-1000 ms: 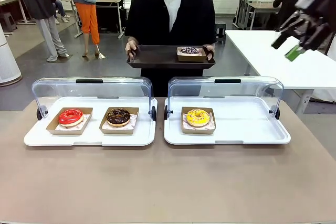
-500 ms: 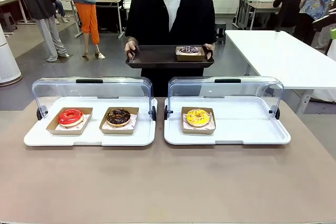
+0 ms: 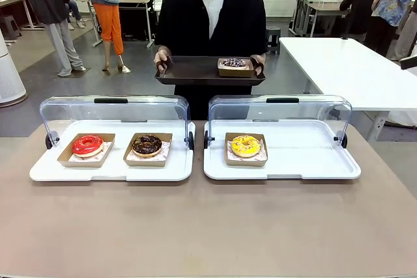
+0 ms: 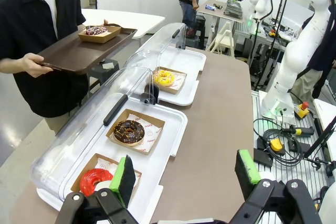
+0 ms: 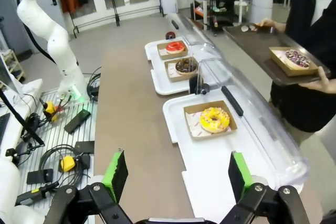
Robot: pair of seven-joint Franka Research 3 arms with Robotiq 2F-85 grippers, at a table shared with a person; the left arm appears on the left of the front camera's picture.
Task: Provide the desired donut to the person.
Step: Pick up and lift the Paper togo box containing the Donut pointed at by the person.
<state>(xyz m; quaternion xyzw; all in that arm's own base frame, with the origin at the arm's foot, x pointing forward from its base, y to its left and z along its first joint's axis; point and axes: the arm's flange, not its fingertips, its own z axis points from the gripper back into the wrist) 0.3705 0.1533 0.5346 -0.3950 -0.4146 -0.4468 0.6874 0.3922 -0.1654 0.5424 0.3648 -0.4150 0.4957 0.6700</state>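
The person [image 3: 212, 21] in a black shirt stands at the far side holding a dark tray [image 3: 189, 69]. On it sits a sprinkled purple donut [image 3: 234, 64] in a cardboard box. On the table, a red donut [image 3: 87, 144] and a chocolate donut [image 3: 147, 144] lie in the left white tray [image 3: 111, 170]. A yellow donut [image 3: 245, 146] lies in the right white tray [image 3: 306, 161]. My left gripper [image 4: 185, 174] is open and empty, high above the table's end near the red donut [image 4: 94, 181]. My right gripper [image 5: 177, 177] is open and empty, above the other end near the yellow donut [image 5: 214, 119].
Both trays have clear lids [image 3: 114, 112] swung up at the back. A white side table [image 3: 352, 69] stands at the right. Cables and boxes lie on the floor rack [image 4: 283, 140] beside the table. Other people stand in the background.
My right arm, seen at the upper right a second ago, has drawn back to the right edge of the front view. The person still holds the tray with the purple donut, nearly unmoved.
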